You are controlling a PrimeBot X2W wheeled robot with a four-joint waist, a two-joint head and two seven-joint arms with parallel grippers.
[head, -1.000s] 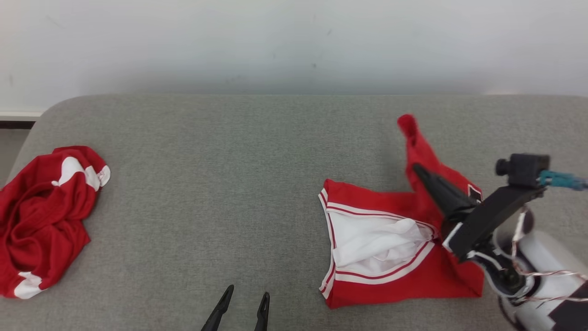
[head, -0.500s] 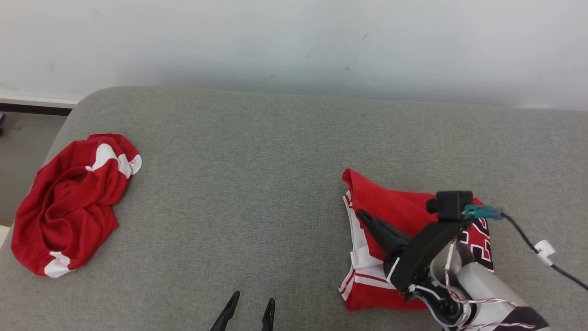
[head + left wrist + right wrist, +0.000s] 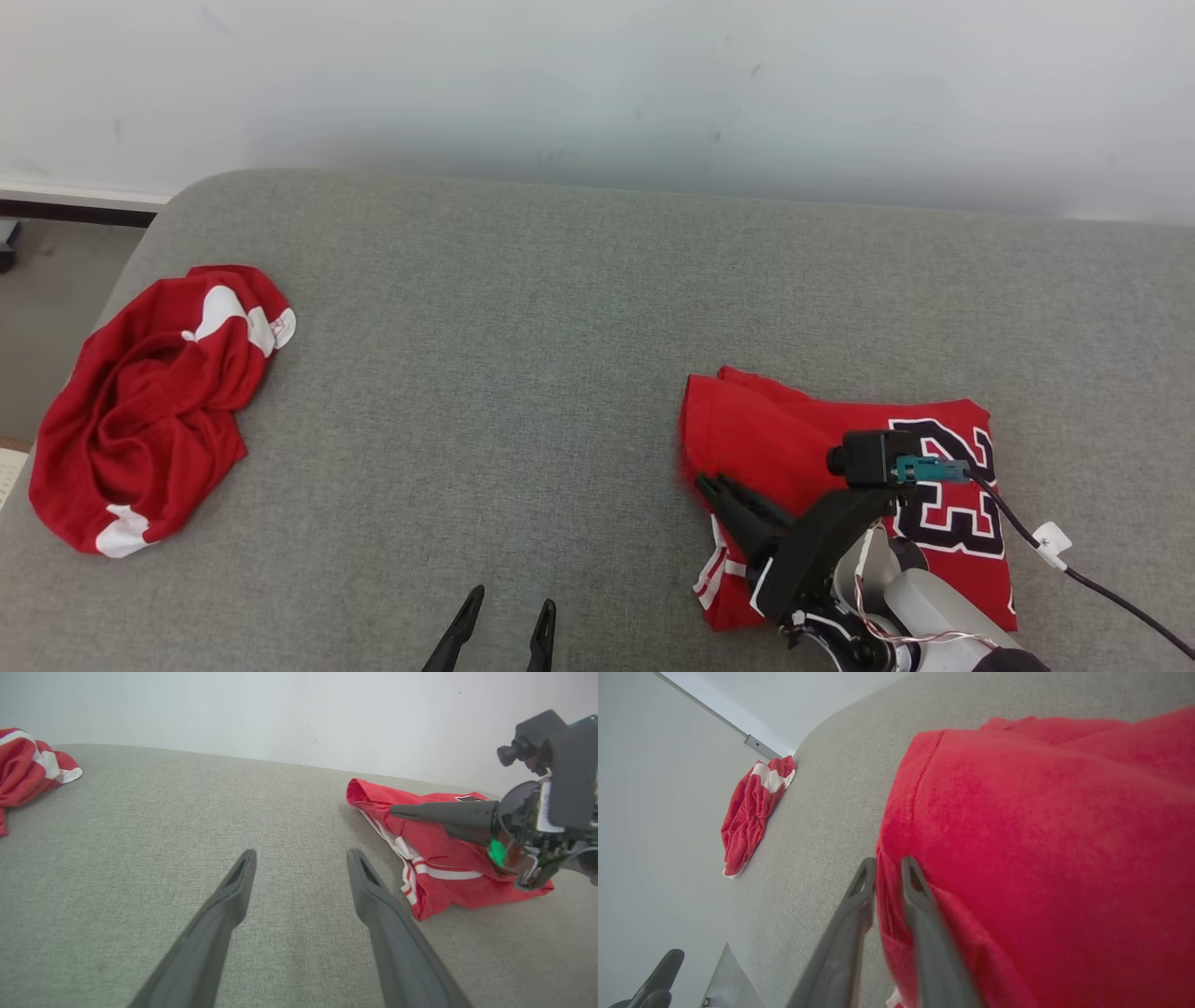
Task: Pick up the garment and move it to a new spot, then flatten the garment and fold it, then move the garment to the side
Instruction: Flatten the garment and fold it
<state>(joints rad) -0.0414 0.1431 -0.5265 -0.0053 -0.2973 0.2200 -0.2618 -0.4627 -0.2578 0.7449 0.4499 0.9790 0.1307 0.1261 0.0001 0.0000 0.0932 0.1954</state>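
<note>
- Two red garments in head view: folded jersey at lower right on grey cushion, crumpled red garment at far left. Jersey's long axis runs left-right across the frame.
- Right gripper has its tips on the jersey's left edge. Left gripper is at bottom centre, well apart from it.
- Left wrist view: left jaws wide open, holding nothing. Jersey sits off to their right.
- Right wrist view: right jaws nearly closed with the red hem between the tips. Probably being released, but contact is blurred. Cloth spreads right of the jaws.
- Judgement: right arm is nearer, so the sideways move is its job.
</note>
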